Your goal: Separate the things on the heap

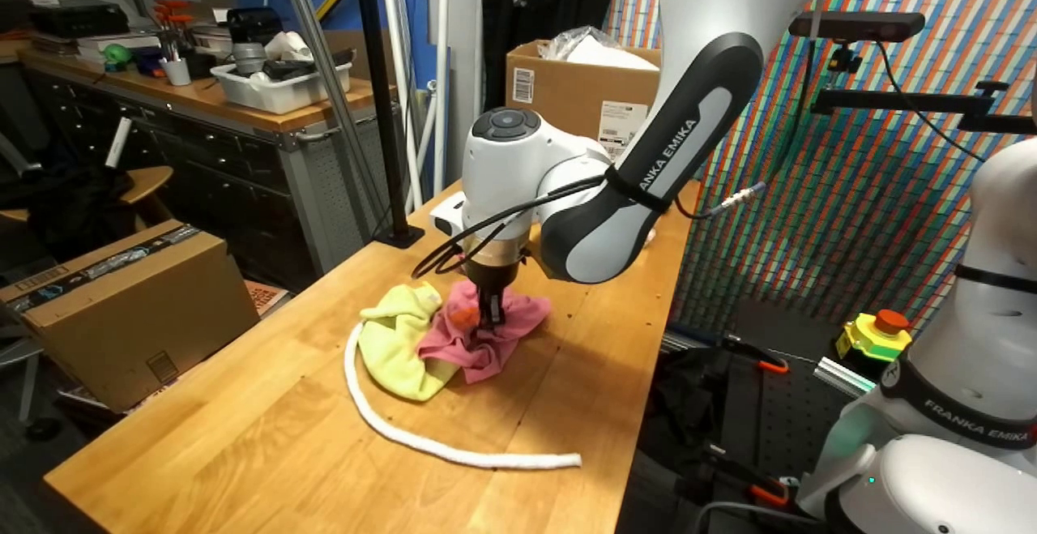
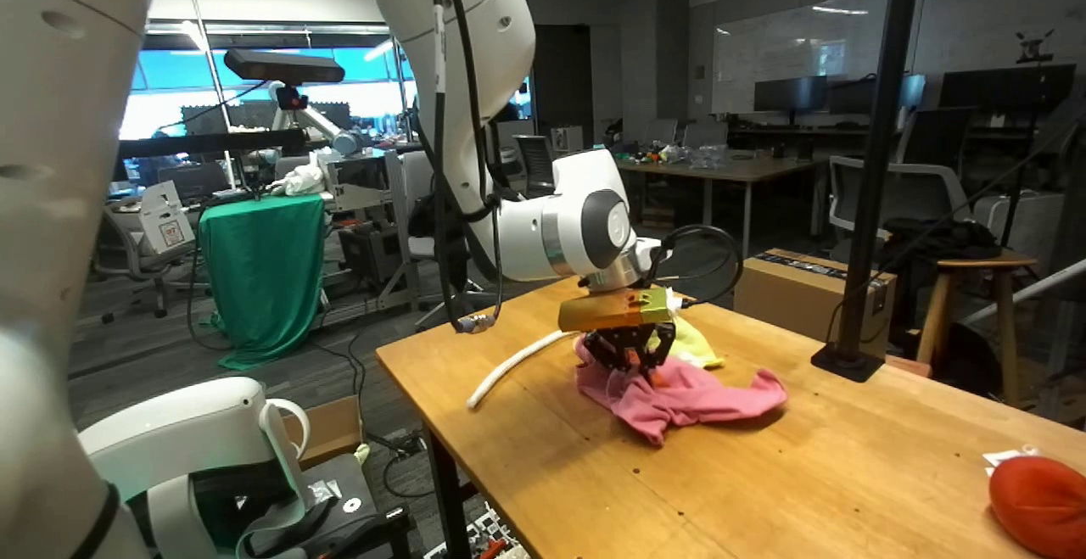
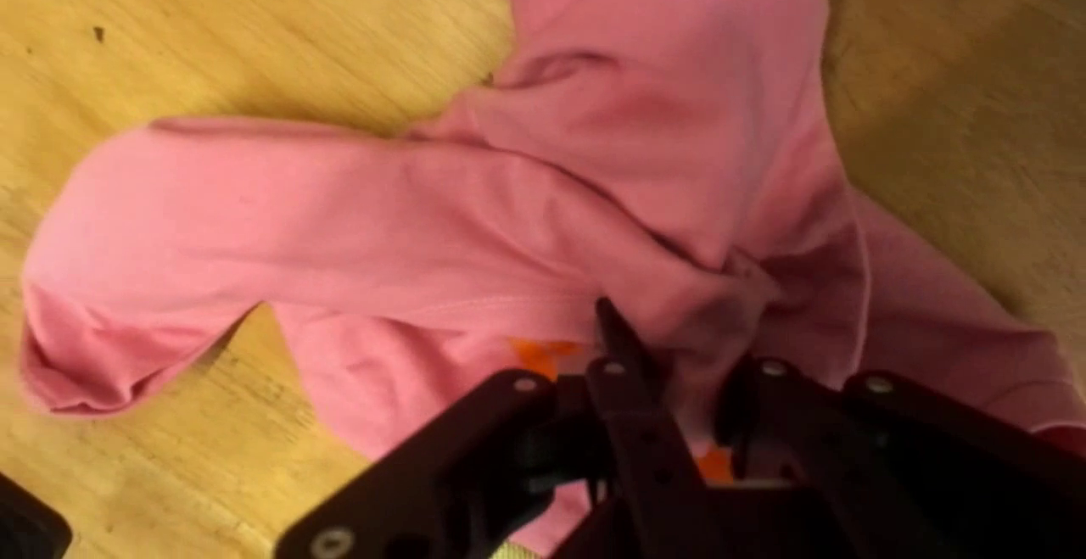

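A pink cloth [image 1: 518, 315] lies crumpled on the table, partly over a yellow cloth [image 1: 393, 356]. Both also show in an exterior view, the pink cloth [image 2: 696, 398] in front of the yellow cloth [image 2: 694, 345]. An orange patch [image 1: 464, 318] shows at the pink cloth beside the jaws. A white rope-like strip [image 1: 478, 459] curves around the yellow cloth. My gripper [image 1: 491, 323] points down into the pink cloth. In the wrist view the fingers [image 3: 683, 355] stand a small gap apart with bunched pink fabric [image 3: 441, 228] filling it; the right fingertip is partly hidden by fabric.
A red round object [image 2: 1039, 504] lies on the table away from the heap. A black post with a base [image 2: 847, 362] stands at the table edge. A cardboard box [image 1: 559, 96] stands at the table's far end.
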Available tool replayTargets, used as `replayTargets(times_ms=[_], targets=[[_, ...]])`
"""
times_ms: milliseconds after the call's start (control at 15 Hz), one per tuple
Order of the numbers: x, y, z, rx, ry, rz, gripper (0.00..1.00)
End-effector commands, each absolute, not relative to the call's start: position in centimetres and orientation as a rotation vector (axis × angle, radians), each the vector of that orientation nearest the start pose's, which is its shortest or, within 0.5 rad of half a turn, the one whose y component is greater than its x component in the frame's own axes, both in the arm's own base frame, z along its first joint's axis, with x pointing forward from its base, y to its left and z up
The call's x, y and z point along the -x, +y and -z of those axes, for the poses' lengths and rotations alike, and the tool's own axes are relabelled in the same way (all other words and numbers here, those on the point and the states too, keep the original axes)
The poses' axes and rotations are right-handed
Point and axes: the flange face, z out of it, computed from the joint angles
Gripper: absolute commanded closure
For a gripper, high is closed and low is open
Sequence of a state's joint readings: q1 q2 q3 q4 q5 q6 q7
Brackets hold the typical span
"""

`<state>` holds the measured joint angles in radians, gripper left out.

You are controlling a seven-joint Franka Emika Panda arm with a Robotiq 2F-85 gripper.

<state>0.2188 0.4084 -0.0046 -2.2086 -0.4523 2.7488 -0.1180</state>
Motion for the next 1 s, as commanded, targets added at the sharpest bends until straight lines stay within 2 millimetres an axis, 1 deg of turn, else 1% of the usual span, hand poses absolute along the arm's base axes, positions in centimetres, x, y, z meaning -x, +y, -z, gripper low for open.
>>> replayTargets(times_ms=[0,67,133,267,667,933], targets=[[-53.8,13.3,-22.6,3.170,-1.151,0.244,0.96],[-53.7,13.1,-23.1,3.189,-1.135,0.246,0.97],[-53.5,12.7,-23.3,3.210,-1.122,0.238,0.93],[-53.0,11.5,-23.9,3.259,-1.081,0.217,0.93],[-51.4,7.3,-25.6,3.426,-0.930,0.147,0.94],[-50.3,4.9,-26.3,3.488,-0.807,0.090,0.94]])
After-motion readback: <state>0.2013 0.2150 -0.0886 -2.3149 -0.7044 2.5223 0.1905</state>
